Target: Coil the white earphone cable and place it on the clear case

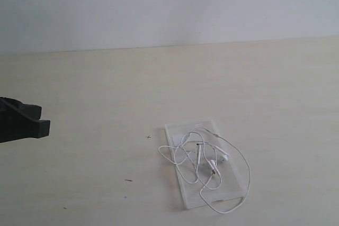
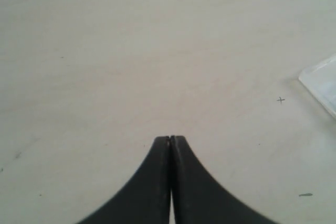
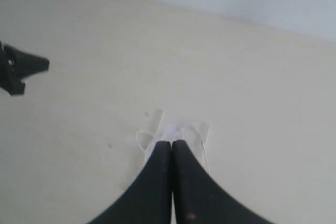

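White earphone cable (image 1: 204, 160) lies in a loose, tangled bundle on the clear case (image 1: 175, 132), which rests flat on the pale table (image 1: 106, 78) toward the right of the exterior view. Most of the wire and both earbuds sit over the plastic. One wide loop bulges out past the case's right side and its near end, and a smaller loop spills over its left side.

The placing looks essentially done, so the step in hand appears to be clearing away or tidying. To do it well, any further touch should nudge the overhanging loops inward without dragging the light case. The arm should lift straight up so that no strand catches.

The right gripper (image 3: 171, 142) has its jaws pressed together, and no wire can be seen pinched between them. It is outside the exterior view; its wrist camera looks down past the closed tips at the case and cable beyond them, apparently from well above.

The left gripper (image 2: 170, 139) is likewise closed on nothing. It hangs over bare table at the left edge of the exterior view, well apart from the case, whose corner just shows in its wrist camera.
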You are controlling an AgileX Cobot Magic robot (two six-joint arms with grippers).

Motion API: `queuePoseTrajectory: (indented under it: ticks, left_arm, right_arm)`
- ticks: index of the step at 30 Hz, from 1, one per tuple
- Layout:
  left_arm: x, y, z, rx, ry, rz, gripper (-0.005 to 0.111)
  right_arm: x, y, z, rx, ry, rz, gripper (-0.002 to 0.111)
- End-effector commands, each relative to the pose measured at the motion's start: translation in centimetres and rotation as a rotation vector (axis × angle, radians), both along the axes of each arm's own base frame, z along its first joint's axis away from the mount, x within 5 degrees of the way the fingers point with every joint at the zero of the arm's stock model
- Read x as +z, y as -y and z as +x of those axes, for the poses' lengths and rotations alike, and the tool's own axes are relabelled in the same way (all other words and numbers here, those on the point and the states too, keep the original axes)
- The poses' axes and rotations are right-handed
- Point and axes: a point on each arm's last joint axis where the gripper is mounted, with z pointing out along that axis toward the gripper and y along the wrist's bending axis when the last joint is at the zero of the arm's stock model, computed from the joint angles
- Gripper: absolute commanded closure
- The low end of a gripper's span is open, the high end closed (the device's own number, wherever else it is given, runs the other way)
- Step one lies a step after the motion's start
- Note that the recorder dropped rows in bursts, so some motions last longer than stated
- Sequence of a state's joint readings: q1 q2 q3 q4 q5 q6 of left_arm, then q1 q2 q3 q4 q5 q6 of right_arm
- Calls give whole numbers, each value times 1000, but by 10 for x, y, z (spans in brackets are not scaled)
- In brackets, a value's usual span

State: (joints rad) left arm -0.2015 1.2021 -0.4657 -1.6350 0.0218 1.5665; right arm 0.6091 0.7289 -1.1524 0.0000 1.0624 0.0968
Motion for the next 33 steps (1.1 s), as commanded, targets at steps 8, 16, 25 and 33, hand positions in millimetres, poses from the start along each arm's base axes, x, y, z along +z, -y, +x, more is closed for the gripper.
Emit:
queuePoseTrajectory:
  ticks: [8,16,25,33]
  left_arm:
    - [0,0,0,3,2,0,107]
    - [0,0,0,3,2,0,107]
    - [0,0,0,3,2,0,107]
    - [0,0,0,3,2,0,107]
  right_arm:
    - [-91,21,19,-190,471,19,108]
    - [-176,41,12,-362,464,-14,108]
    - [-216,54,-14,-494,520,8,108]
    - [-233,55,-26,-508,526,26,108]
